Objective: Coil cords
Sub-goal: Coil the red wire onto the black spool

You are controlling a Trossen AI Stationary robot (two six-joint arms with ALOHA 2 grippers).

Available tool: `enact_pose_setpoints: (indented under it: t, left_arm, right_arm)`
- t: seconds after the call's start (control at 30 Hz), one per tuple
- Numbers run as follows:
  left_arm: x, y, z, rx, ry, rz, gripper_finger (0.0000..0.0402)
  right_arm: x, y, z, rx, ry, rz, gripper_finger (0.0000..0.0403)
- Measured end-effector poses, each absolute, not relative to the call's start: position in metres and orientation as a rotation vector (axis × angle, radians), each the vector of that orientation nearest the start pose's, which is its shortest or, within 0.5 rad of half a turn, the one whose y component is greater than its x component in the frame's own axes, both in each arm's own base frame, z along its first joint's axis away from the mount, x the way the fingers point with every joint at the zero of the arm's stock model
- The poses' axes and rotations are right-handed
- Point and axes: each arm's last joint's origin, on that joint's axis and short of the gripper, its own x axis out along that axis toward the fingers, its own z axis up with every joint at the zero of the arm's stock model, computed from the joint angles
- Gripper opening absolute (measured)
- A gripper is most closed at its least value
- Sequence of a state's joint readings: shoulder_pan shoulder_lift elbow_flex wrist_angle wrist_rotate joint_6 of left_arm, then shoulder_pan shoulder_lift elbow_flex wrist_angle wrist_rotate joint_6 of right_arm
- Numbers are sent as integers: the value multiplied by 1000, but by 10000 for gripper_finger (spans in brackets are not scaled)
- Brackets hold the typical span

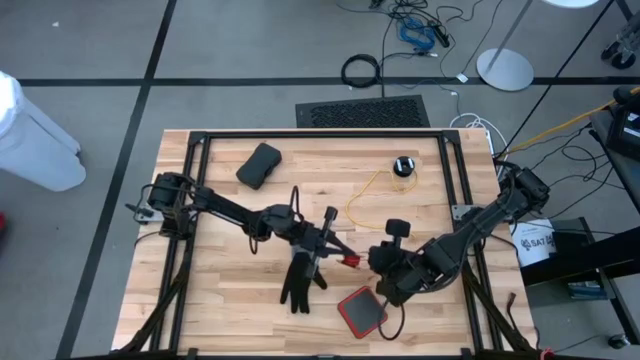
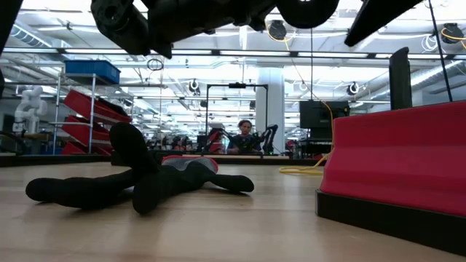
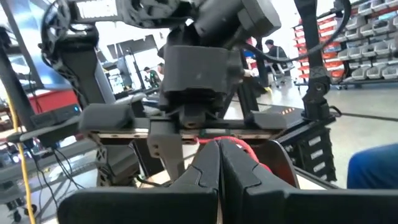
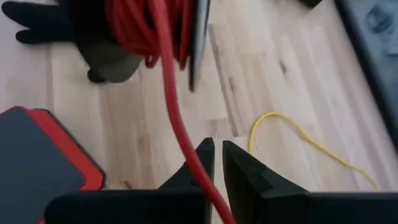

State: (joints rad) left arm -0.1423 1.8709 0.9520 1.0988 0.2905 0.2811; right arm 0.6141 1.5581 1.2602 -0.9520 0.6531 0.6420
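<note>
One thin yellow cord (image 1: 370, 190) near the black round puck (image 1: 403, 166) lies uncoiled; your left gripper (image 1: 340, 252) is clenched, and your right gripper's grip state cannot be told.

Yellow cord (image 4: 311, 142) cut off mid-run

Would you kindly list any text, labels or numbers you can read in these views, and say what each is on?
"SAT": partly legible on a white label beside the table's right edge, near the right arm's base; the rest is too small to read.
The bright panel in the left wrist view is too blurred to read.
Nothing else legible.
</note>
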Motion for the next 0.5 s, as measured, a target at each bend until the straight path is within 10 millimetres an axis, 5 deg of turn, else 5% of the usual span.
enact_pose_setpoints:
  t: [0.3,0.5]
  left_arm:
    - [382,-61,222,280,-319,-382,0]
    - [383,-53,224,258,-326,-333,0]
  right_arm:
    - [249,169,272,-263,696,-465,22]
    - [247,167,247,-269,626,-517,5]
